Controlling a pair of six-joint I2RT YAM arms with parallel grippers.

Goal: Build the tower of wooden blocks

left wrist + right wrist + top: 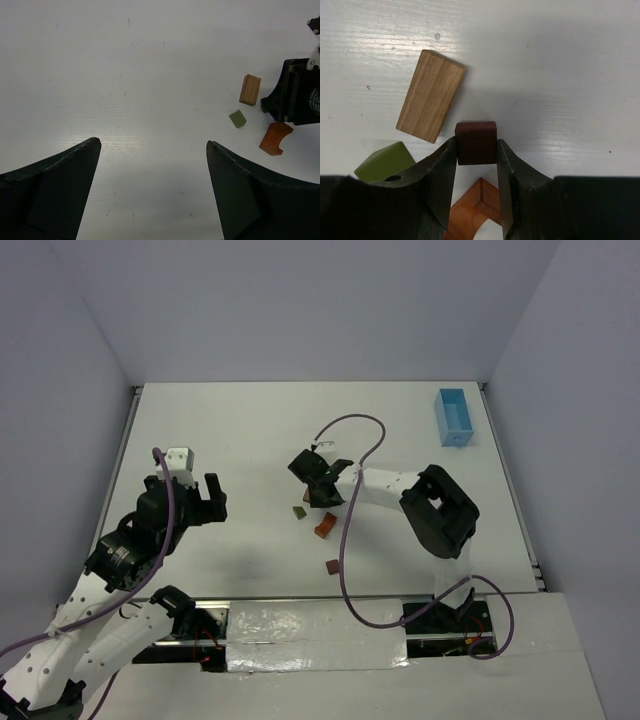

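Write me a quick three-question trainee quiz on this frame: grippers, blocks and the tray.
1. True or false: the left gripper is holding a block.
2. What sits between the fingers of the right gripper? A: a yellow ball. B: the dark brown block. C: nothing.
3. Fill in: seen from the robot, the light blue tray lies near the table's far ____ corner.

Key: 1 false, its jaws stand wide open over bare table. 2 B. 3 right.
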